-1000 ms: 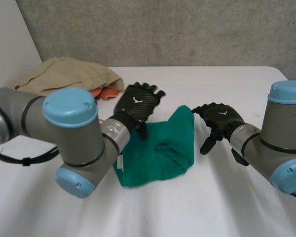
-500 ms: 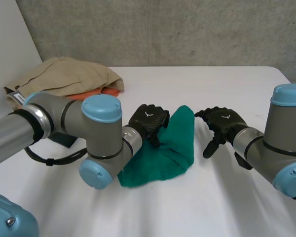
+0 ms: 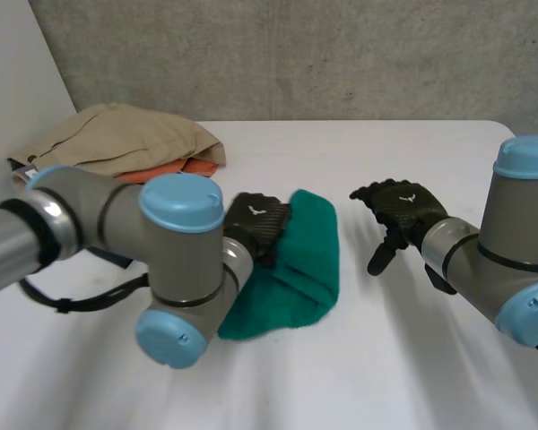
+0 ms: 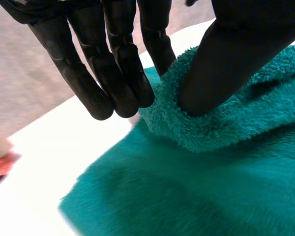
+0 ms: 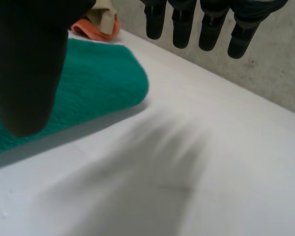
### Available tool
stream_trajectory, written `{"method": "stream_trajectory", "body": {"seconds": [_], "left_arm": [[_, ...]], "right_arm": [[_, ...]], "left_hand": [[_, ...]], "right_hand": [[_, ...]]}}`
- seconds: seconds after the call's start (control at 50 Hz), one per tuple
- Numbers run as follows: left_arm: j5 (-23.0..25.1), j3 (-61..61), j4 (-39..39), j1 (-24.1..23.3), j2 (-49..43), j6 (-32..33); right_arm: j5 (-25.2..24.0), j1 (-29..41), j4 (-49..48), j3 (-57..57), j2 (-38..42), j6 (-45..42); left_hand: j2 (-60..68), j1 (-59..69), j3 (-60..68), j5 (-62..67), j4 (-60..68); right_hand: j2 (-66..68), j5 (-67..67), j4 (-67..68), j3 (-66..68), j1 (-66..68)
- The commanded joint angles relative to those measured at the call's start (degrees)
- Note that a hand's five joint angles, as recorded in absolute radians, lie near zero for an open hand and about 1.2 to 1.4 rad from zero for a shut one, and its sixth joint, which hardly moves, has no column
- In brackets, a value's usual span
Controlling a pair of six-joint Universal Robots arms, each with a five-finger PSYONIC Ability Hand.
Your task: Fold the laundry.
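Lying near the middle of the white table point(image 3: 403, 367), the green terry-cloth towel point(image 3: 298, 269) is doubled over into a thick, rumpled strip. Left hand point(image 3: 258, 224) sits at the towel's far left edge, with a raised fold pinched between thumb and fingers point(image 4: 119, 73). Right hand point(image 3: 396, 210) hovers over bare table beside the towel, apart from it, fingers straight and spread, holding nothing. Crumpled beige garment point(image 3: 125, 139) rests toward the table's far left corner, partly over an orange cloth point(image 3: 186, 168).
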Motion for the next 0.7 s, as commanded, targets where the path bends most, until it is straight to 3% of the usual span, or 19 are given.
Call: {"method": "stream_trajectory", "body": {"seconds": [0.02,0.26,0.28,0.3,0.32,0.34,0.46,0.52,0.58,0.6,0.7], "left_arm": [[-9.71,-12.09,2.49,-0.14,10.42,4.40],[-13.67,-26.60,13.65,-2.42,14.74,13.71],[-14.28,-26.95,13.92,-2.86,14.65,14.07],[-14.64,-27.04,14.09,-3.04,14.74,14.07],[-15.07,-27.05,14.18,-3.13,14.74,14.07],[-15.86,-26.78,14.44,-3.04,14.92,14.07],[-16.22,-22.92,15.15,0.03,17.81,12.84],[-13.42,-19.76,14.19,1.96,18.70,10.56],[-7.63,-15.89,12.26,4.07,16.68,6.00],[-4.30,-13.62,10.51,4.86,14.85,3.11],[2.05,-6.93,2.42,6.10,7.72,-4.73]], "right_arm": [[-0.03,2.88,4.18,-5.15,0.07,-0.46],[0.15,9.21,12.53,-15.53,7.27,-1.51],[0.41,9.83,13.23,-16.58,8.24,-2.13],[0.67,10.01,13.32,-17.02,8.77,-2.48],[0.94,10.27,13.50,-17.46,9.12,-2.83],[1.55,10.53,13.76,-18.16,9.65,-2.92],[4.45,11.50,13.94,-20.19,10.00,-0.56],[6.30,12.12,13.94,-21.33,10.35,3.13],[6.92,12.82,14.03,-22.56,11.05,7.18],[6.83,13.08,14.12,-23.35,11.75,8.84],[6.83,14.31,14.99,-26.60,15.01,10.70]], "left_hand": [[11.66,16.27,12.07,13.66,11.63],[11.66,16.27,12.07,13.66,11.63],[7.18,11.79,7.60,9.18,7.15],[-6.69,-2.08,-6.27,-4.68,-6.72],[-27.14,-22.53,-26.72,-25.14,-27.17],[-58.34,-53.73,-57.93,-56.34,-58.37],[-58.34,-53.73,-57.93,-56.34,-58.37],[-58.34,-53.73,-57.93,-56.34,-58.37],[-58.34,-53.73,-57.93,-56.34,-58.37],[-58.34,-53.73,-57.93,-56.34,-58.37],[-58.34,-53.73,-57.93,-56.34,-58.37]], "right_hand": [[-1.63,-2.43,-1.74,-1.67,-2.72],[-1.63,-2.43,-1.74,-1.67,-2.72],[-1.63,-2.43,-1.74,-1.67,-2.72],[-1.63,-2.43,-1.74,-1.67,-2.72],[-1.63,-2.43,-1.74,-1.67,-2.72],[-1.63,-2.43,-1.74,-1.67,-2.72],[-1.63,-2.43,-1.74,-1.67,-2.72],[-1.63,-2.43,-1.74,-1.67,-2.72],[-1.63,-2.43,-1.74,-1.67,-2.72],[-1.63,-2.43,-1.74,-1.67,-2.72],[-1.63,-2.43,-1.74,-1.67,-2.72]]}}
